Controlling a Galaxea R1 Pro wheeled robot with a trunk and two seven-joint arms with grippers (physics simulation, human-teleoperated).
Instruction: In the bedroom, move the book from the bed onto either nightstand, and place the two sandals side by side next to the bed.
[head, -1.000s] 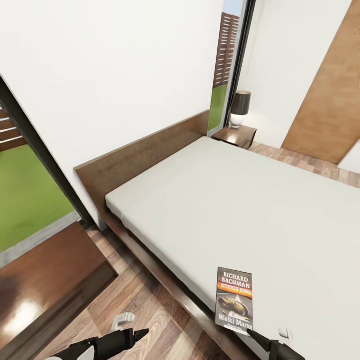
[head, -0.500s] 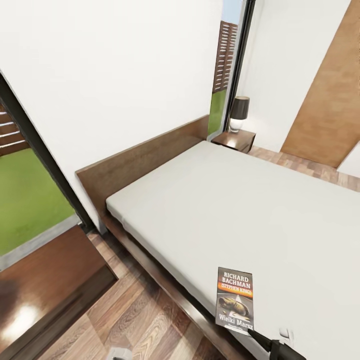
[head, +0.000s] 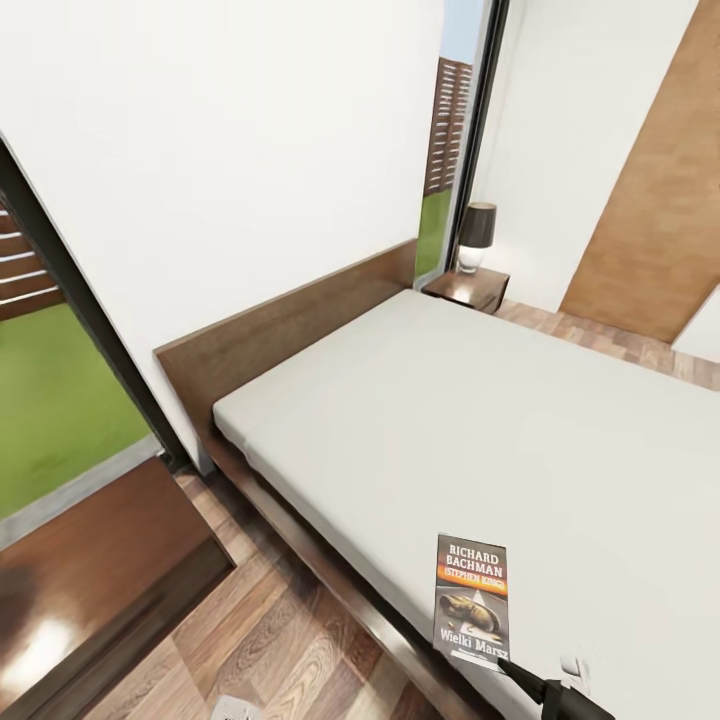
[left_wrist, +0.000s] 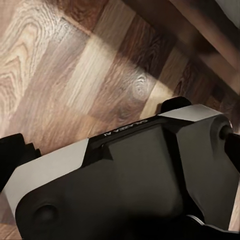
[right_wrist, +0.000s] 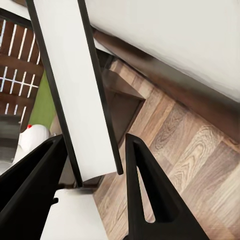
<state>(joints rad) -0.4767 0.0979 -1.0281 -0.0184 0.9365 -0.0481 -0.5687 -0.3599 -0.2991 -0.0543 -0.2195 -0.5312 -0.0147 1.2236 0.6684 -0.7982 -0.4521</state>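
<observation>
R gripper: my jaws hold the book between them, wood-plank floor and bed frame beyond. Fingertip pokes up at the mattress's near edge, touching the book. Book is held up over the bed's near edge, cover facing my head cam, just ahead of that tip; already picked. L jaws: can't tell how they stand, wrist cam shows arm housing over floor. Far nightstand w/ lamp sits well beyond; nearer nightstand off to my L, likely drop spot.
</observation>
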